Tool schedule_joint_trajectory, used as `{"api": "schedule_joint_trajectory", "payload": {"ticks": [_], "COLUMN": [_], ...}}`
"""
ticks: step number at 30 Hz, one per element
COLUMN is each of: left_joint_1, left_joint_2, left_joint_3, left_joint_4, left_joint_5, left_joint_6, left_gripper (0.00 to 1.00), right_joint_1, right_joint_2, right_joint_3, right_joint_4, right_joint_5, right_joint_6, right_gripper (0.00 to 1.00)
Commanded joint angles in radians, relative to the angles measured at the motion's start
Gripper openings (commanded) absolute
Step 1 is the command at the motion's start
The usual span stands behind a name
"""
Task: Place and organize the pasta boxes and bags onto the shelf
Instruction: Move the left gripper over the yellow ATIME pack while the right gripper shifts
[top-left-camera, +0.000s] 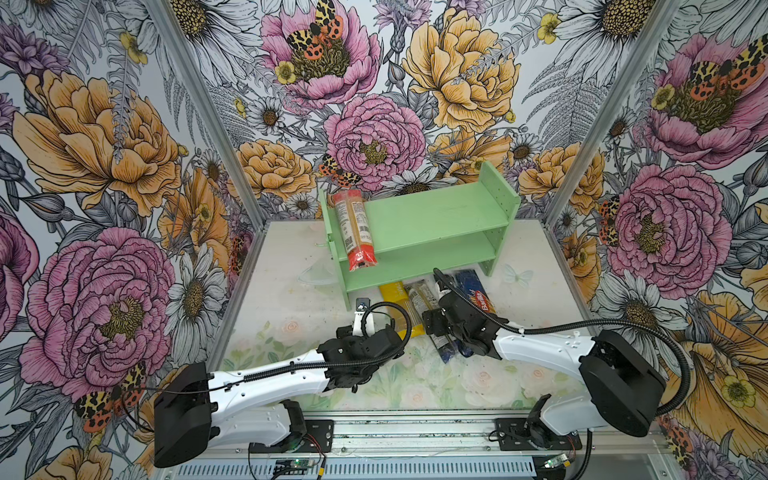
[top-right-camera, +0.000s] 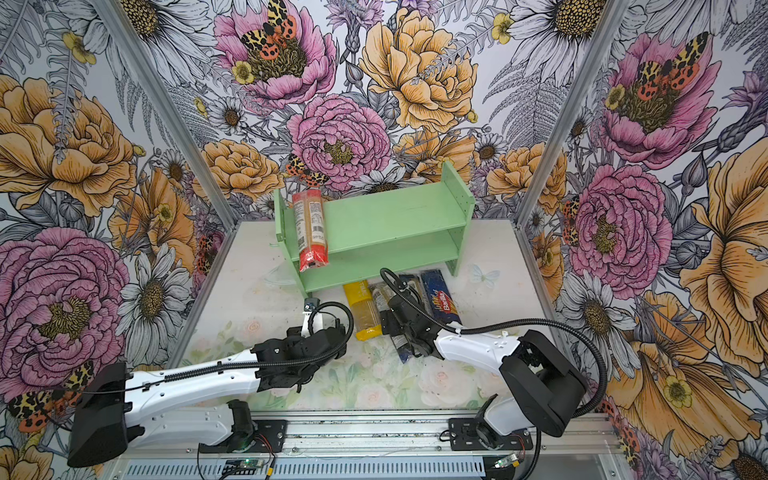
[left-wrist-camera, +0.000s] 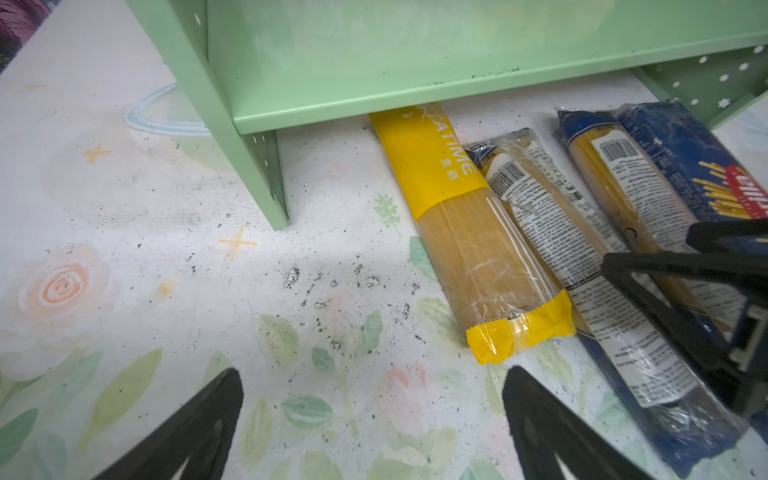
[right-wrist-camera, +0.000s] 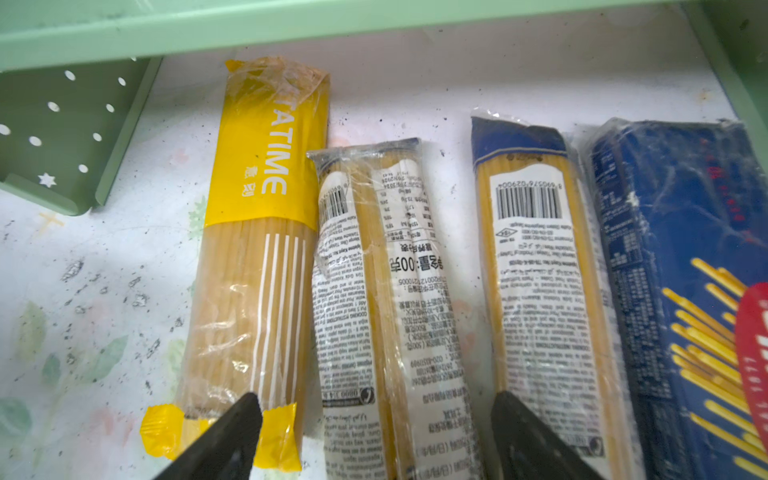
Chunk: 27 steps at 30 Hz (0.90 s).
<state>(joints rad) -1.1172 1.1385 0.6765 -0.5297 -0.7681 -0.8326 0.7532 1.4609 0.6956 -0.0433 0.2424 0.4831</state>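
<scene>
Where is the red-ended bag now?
In both top views, the red-ended bag lies on the shelf, upper tier, left end, overhanging the front edge.

Your right arm (top-left-camera: 465, 328) is covering much of the blue-ended bags (top-left-camera: 417, 294) in both top views. The right wrist view's edge is cutting off the Barilla box (right-wrist-camera: 673, 249).

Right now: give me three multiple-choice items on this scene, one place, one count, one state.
1. Where is the red-ended bag? A) on the top tier of the shelf B) on the table C) in an end effector
2. How many packs lie on the table? A) two B) four C) six
3. The left end effector is: A) shut on a pack B) open, empty C) shut, empty
Key: 1A, it lies across the top tier; 2B, yellow bag, two blue-ended bags, Barilla box; 3B, jaws apart over bare table.
</scene>
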Motion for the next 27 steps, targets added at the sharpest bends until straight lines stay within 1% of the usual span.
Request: {"api": "schedule_joint_trajectory", "payload": {"ticks": [1,4,8,10,11,18,22,27], "left_joint_1": [-0.009,-0.007,-0.006,-0.005,-0.005,-0.007,-0.013,-0.016], "left_joint_2": [-0.050,-0.078,-0.064,-0.036,-0.021,0.120,0.172,0.179], "left_joint_3": [-0.070,-0.133,-0.149,-0.135,-0.126,-0.052,-0.035,-0.048], "left_joint_4": [0.190,0.267,0.271,0.261,0.257,0.249,0.256,0.269], "left_joint_5": [0.040,0.051,0.056,0.064,0.067,0.082,0.088,0.083], "left_joint_6": [0.039,0.046,0.037,0.047,0.053,0.066,0.059,0.045], "left_gripper": [0.99,0.99,0.99,0.99,0.99,0.99,0.99,0.99], "right_joint_1": [0.017,0.030,0.035,0.034,0.063,0.134,0.156,0.181], "right_joint_2": [0.036,0.060,0.089,0.107,0.117,0.214,0.250,0.273], "right_joint_3": [0.005,0.014,0.024,0.031,0.035,0.099,0.119,0.139], "right_joint_4": [0.035,0.031,0.028,0.028,0.027,-0.009,-0.013,-0.010], "right_joint_5": [0.060,0.088,0.116,0.132,0.140,0.229,0.241,0.206], "right_joint_6": [0.018,0.013,0.010,0.014,0.014,-0.017,-0.024,-0.043], "right_gripper": [0.89,0.89,0.89,0.89,0.89,0.88,0.88,0.88]}}
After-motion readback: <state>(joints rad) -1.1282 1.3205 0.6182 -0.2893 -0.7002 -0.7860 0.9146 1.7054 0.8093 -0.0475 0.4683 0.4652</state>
